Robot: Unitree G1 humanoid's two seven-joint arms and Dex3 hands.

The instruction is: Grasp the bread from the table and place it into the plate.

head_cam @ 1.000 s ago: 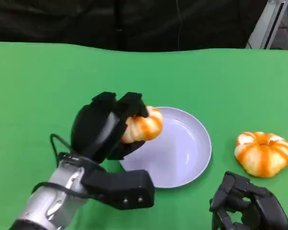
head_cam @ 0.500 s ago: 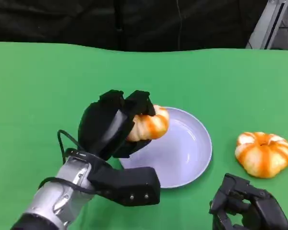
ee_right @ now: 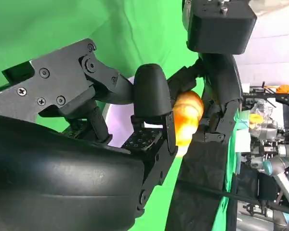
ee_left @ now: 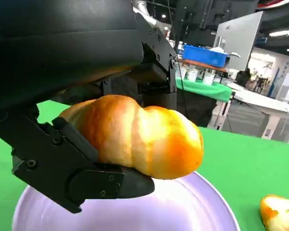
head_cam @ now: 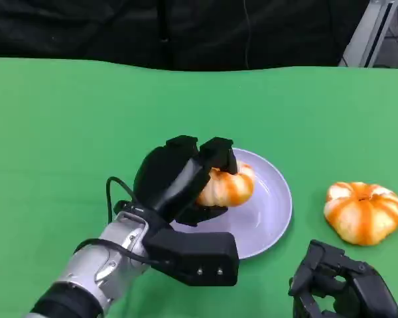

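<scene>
My left hand grips an orange-and-cream bread roll and holds it just above the left half of the pale lilac plate. In the left wrist view the roll sits between black fingers, above the plate's surface. A second roll lies on the green table to the right of the plate. My right hand rests low at the front right with its fingers curled and nothing in them. The right wrist view shows the held roll beyond its own fingers.
The green table spreads wide to the left and behind the plate. A dark curtain runs along the far edge, and a grey metal strut stands at the back right.
My left hand has carried the roll to the right and down, from over the plate's left rim to above its inside. The right hand and the second roll have stayed put.
</scene>
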